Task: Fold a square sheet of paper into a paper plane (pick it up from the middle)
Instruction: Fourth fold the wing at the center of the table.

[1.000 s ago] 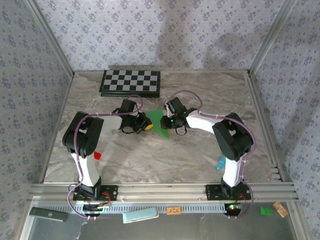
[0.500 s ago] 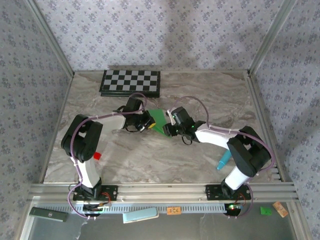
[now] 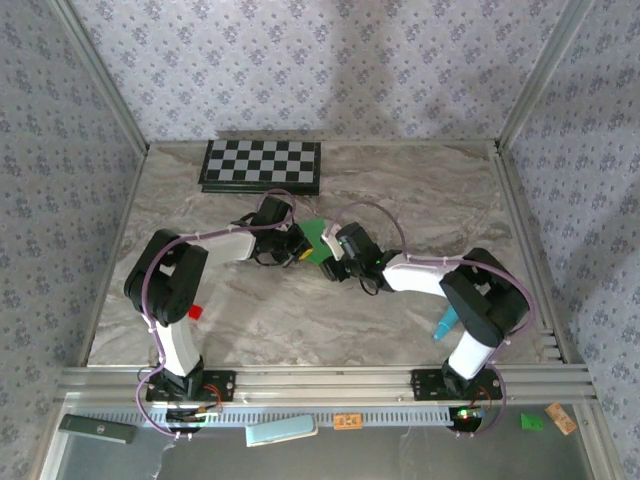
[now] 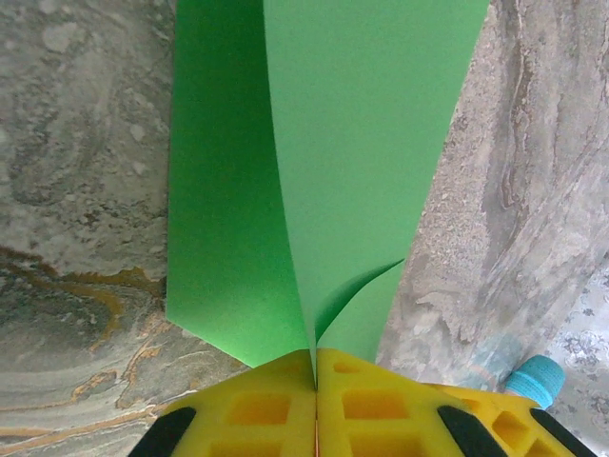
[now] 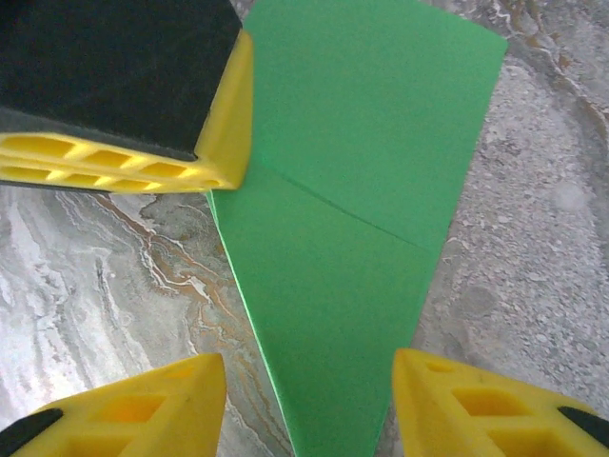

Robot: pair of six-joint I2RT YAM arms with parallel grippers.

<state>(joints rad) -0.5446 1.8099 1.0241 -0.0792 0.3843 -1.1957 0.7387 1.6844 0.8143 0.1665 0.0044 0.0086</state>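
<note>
One folded green paper [image 3: 318, 238] sits mid-table [image 3: 400, 190], pinched in the closed left gripper [image 4: 316, 360], the half-open right gripper [image 5: 309, 381] straddling its tip, beyond one checkerboard [image 3: 262, 165], red block [image 3: 195, 312] and teal marker [image 3: 445, 322].

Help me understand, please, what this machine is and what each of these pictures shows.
These are two robot arms bolted at the near edge of a marble-patterned table. One picture looks down from above and behind the arms. The other two come from a camera on each wrist, so yellow fingers frame them. The left gripper is shut, pinching a partly folded green paper. The right gripper is open, with its fingers on either side of the paper's narrow end. Also on the table are a checkerboard, a red block and a teal marker.
</note>
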